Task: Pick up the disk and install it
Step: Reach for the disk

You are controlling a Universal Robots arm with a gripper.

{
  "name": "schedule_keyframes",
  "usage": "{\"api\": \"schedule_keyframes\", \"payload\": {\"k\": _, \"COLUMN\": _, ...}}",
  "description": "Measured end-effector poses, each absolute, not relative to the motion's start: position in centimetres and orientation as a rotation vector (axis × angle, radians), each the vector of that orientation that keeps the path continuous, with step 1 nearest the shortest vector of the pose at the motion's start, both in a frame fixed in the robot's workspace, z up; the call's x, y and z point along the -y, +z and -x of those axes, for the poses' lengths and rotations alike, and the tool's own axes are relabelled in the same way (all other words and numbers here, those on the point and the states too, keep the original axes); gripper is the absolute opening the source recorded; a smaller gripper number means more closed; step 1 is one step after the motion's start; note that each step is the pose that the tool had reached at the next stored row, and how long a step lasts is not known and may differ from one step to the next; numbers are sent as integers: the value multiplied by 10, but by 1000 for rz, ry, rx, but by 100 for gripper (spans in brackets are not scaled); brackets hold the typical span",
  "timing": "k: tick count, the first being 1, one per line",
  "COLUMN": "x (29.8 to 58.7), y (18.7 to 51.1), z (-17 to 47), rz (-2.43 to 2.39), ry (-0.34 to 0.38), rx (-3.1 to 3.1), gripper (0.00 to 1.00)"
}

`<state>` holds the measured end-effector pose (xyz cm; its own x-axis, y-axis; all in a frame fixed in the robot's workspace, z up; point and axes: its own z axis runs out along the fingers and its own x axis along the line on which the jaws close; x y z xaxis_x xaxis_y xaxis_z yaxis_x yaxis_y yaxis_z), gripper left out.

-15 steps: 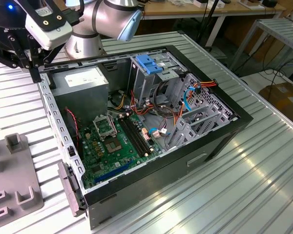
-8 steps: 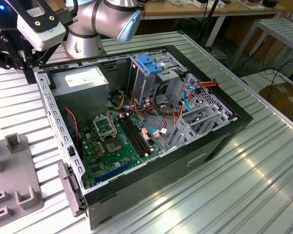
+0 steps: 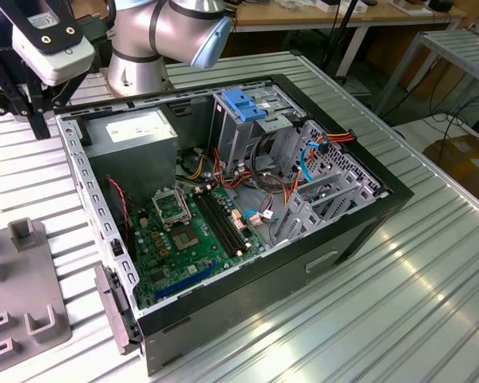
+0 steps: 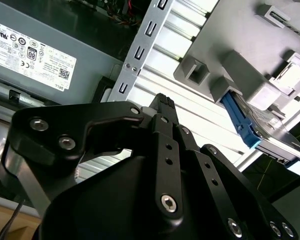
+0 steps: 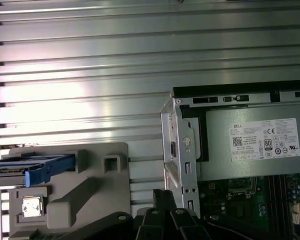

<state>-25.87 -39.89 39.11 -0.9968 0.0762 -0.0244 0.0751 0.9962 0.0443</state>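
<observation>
One arm hovers over the ribbed table beside the computer case, gripper closed, empty; disk in holder.

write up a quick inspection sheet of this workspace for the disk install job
surface: ribbed metal table, carrying an open computer case and a grey fixture
job's things: disk in its blue bracket sits in the fixture, outside the case
clutter: small square part seated in the fixture
grippers: gripper over the table between fixture and case, apart from the disk
cables: orange wires and a blue cable inside the case
surroundings: workbenches, cardboard box
</observation>
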Motion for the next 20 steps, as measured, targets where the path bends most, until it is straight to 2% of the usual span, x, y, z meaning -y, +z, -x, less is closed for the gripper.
{"api": "schedule_keyframes", "payload": {"k": 20, "x": 396, "y": 390, "z": 282, "rz": -118, "ry": 68, "rx": -3112, "gripper": 10}}
